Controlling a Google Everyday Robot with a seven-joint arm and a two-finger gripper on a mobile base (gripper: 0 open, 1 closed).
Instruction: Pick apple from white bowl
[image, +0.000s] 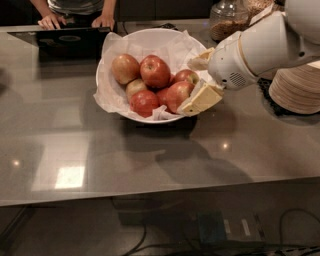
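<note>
The white bowl (107, 55), lined with crinkled white paper, stands on the grey counter and holds several apples. A red apple with yellowish streaks (177, 94) lies at the bowl's right front. A pale tan apple (125, 68) and deep-red apples (155, 71) lie further left. My gripper (196, 81) reaches in from the right at the bowl's right rim, with its jaws open. One cream finger (201, 100) is just right of the streaked apple. The other finger (200, 61) is above a smaller red apple (187, 76). It holds nothing.
A stack of beige paper plates (297, 87) stands at the right, behind my arm. A glass jar (227, 20) is at the back. A person's hands rest by a laptop (70, 40) at the back left. The counter's front edge runs across the bottom.
</note>
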